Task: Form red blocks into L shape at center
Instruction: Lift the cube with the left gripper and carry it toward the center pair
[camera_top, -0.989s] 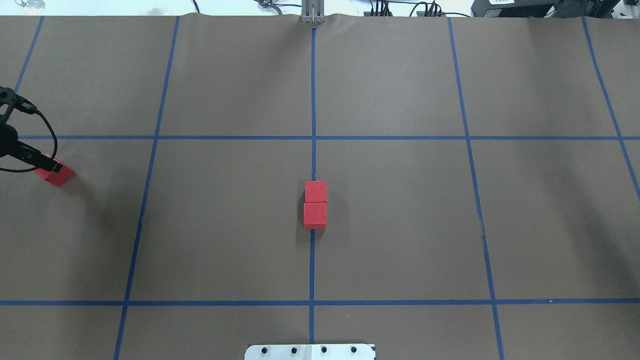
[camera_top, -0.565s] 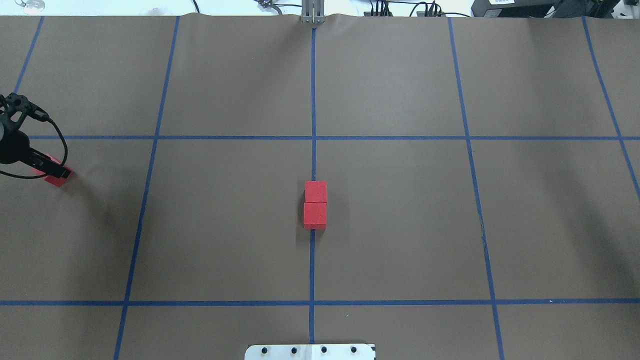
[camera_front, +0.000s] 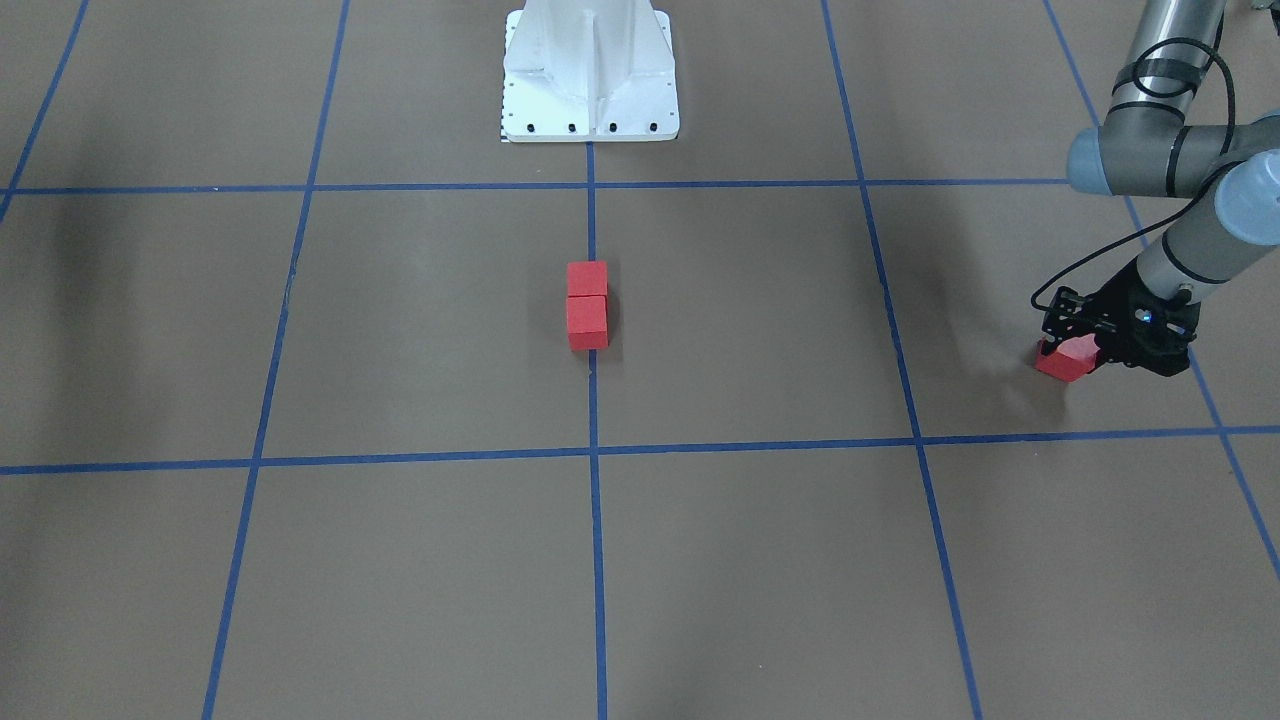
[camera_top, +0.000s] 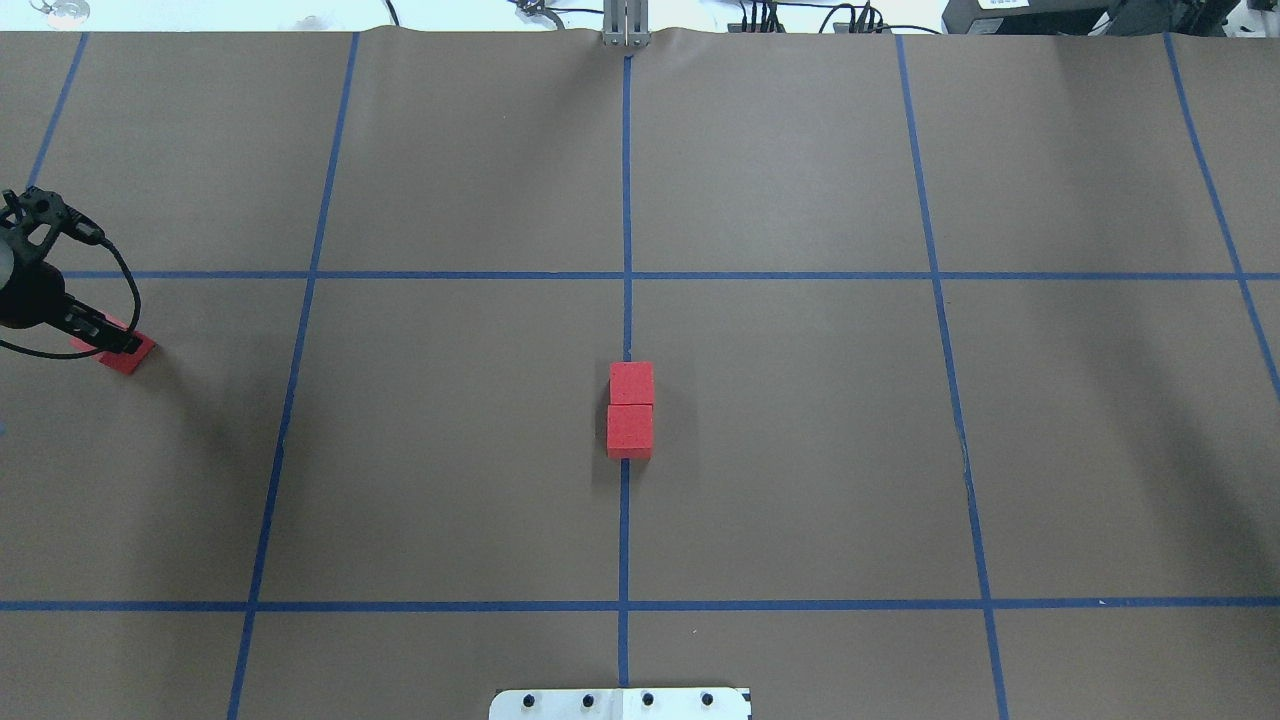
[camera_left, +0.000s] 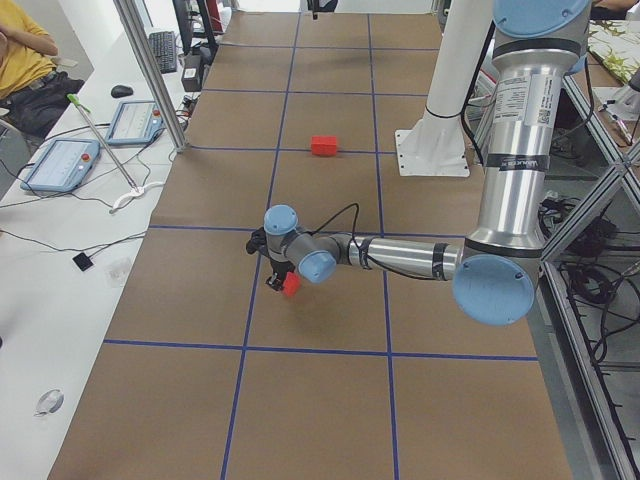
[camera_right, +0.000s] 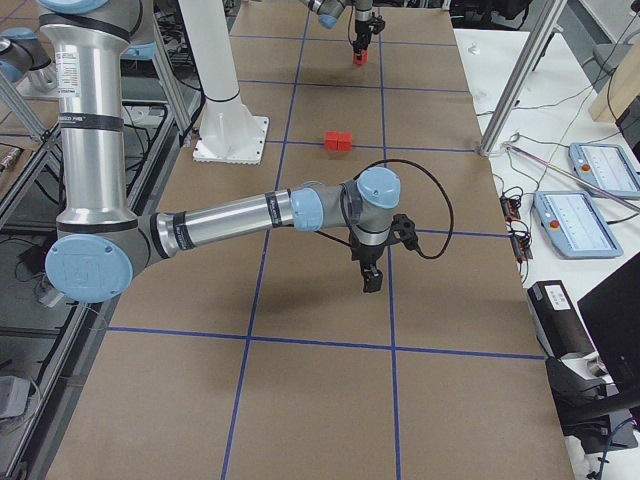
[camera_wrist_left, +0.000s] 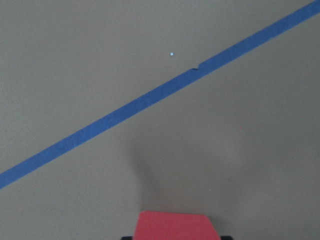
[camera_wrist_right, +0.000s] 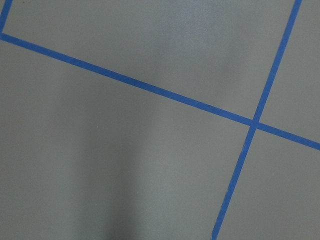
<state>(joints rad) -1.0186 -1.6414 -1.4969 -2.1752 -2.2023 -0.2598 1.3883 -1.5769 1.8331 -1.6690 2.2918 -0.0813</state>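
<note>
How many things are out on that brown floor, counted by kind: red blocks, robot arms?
Red blocks: 3, two touching on the center line, one in the left claw
Robot arms: 2
Total: 5

- Two red blocks (camera_top: 630, 410) sit touching, end to end, on the middle tape line (camera_top: 624, 520).
- The brown floor (camera_top: 800, 440) lies bare on either side of them.
- The left gripper (camera_front: 1072, 350), closed on a third block (camera_front: 1062, 365), is well apart, far to the robot's left.
- The white base (camera_front: 590, 70) stands well behind the pair.
</note>
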